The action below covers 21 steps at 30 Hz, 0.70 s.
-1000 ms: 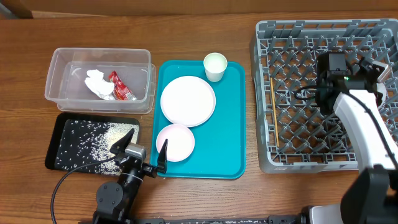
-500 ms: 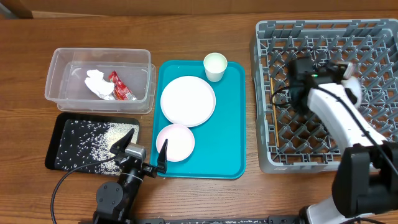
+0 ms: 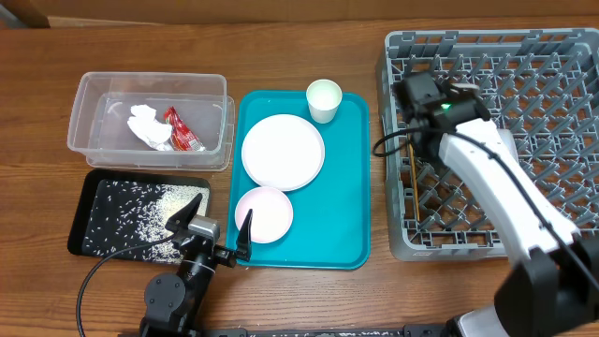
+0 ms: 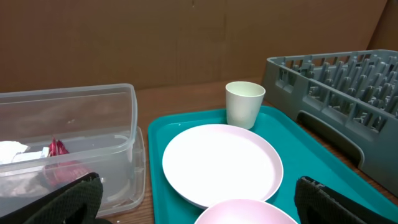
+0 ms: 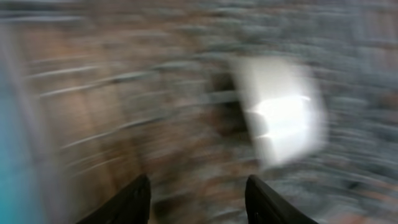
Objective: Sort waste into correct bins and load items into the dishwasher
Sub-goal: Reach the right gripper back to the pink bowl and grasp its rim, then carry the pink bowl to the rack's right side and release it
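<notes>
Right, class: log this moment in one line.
left pincer open | right pincer open over dish rack | cup, large plate, pink plate on teal tray

Right wrist view: fully smeared; unidentifiable white patch (image 5: 280, 112); fingers of right gripper (image 5: 198, 202) cut by bottom edge. Overhead: dish rack (image 3: 398, 239) cropped right; right arm (image 3: 496, 178) hides rack centre; chopsticks (image 3: 414, 178) by rack's left wall, count unreadable.

on the wooden counter (image 3: 299, 47): a clear tub (image 3: 150, 79) rear left, a black tray (image 3: 140, 177) just in front, a teal tray (image 3: 342, 206) in the middle, a grey dish rack (image 3: 449, 245) right.
</notes>
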Each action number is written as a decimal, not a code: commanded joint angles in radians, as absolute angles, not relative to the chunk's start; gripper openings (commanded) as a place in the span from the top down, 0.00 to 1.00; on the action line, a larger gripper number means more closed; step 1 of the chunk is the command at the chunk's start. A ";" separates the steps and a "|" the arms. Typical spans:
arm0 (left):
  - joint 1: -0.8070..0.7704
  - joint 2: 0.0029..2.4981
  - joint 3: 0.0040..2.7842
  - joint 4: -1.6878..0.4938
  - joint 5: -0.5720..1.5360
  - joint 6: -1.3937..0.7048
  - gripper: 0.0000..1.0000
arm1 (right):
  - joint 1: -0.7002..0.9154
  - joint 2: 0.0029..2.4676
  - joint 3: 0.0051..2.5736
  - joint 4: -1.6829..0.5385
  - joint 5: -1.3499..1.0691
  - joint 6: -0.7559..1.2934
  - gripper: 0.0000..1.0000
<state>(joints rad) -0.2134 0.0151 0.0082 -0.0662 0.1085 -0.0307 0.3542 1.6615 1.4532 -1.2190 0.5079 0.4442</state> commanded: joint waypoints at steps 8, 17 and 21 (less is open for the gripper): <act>-0.208 0.006 0.005 -0.068 0.101 -0.048 0.00 | 0.680 1.664 1.419 -1.029 -0.255 0.495 0.48; -0.208 0.006 0.005 -0.068 0.101 -0.048 0.00 | 0.878 1.842 1.323 -0.840 0.047 0.659 0.50; -0.208 0.006 0.005 -0.068 0.101 -0.048 0.00 | 0.885 1.927 1.323 -0.816 0.051 0.669 0.73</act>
